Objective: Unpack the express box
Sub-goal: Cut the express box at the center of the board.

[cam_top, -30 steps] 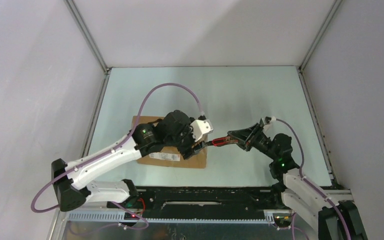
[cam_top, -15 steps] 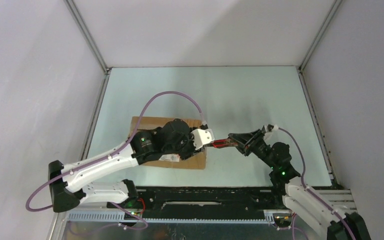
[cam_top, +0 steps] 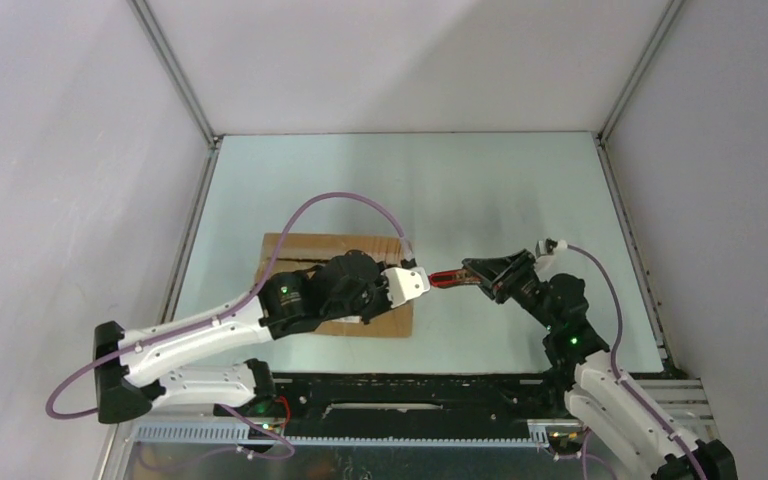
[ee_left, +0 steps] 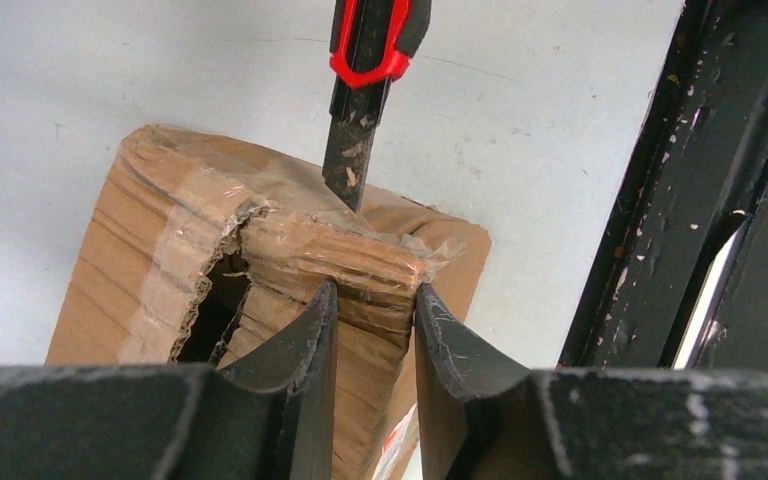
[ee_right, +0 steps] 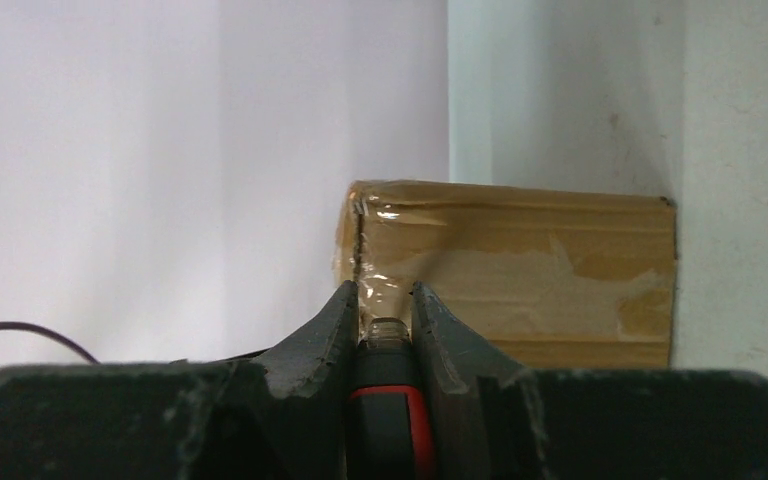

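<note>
Now cutting tape (ee_left: 290,215) on the cardboard box (cam_top: 290,250), left-centre on the counter (cam_top: 460,190).
Left fingers (ee_left: 305,340) pinch its end flap (ee_left: 360,265); right fingers (ee_right: 325,330) clench a knife (ee_left: 365,60), which next should slice along that tape.

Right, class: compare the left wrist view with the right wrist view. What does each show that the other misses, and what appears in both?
Only the left wrist view: the left gripper, its fingers flanking a cardboard flap, the blade of the utility knife meeting the crumpled tape, and a torn gap into the express box.

Only the right wrist view: the right gripper clamped on the knife's handle, and the box's taped end face seen head-on.

Both: the box and the red-and-black knife.
</note>
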You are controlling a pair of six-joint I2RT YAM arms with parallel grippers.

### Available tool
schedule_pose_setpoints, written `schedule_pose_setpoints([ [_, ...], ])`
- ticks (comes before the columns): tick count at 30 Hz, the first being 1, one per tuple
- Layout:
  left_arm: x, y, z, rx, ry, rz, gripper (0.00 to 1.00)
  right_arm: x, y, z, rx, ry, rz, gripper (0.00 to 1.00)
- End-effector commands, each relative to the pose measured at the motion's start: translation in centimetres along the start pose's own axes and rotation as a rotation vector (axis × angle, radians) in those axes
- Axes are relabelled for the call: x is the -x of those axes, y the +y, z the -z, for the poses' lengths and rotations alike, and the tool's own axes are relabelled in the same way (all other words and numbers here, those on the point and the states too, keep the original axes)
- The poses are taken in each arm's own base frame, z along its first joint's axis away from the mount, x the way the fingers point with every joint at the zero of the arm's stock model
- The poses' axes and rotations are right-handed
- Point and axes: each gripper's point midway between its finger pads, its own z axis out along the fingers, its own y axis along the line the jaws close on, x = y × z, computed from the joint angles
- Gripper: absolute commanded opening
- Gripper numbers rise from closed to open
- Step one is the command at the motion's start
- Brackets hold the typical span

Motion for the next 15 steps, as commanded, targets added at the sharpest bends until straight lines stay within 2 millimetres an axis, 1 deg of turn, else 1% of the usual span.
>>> schedule_pose_setpoints([
  [1, -1.4, -0.4, 0.3, 0.009, 0.021, -0.004, 0.10, 0.2, 3.3, -0.6, 0.080, -0.022, 0.083, 0.00],
  [7, -1.4, -0.3, 0.5, 0.032, 0.017, -0.022, 0.05, 0.5, 4.1, -0.7, 0.122, -0.043, 0.089, 0.00],
  [10, -1.2, 0.0, 0.7, 0.067, 0.003, -0.032, 0.00, 0.7, 4.2, -0.4, 0.134, -0.053, 0.085, 0.00],
  [15, -0.8, 0.6, 1.1, 0.120, -0.021, -0.054, 0.00, 0.2, 4.3, 0.0, 0.136, -0.037, 0.076, 0.00],
])
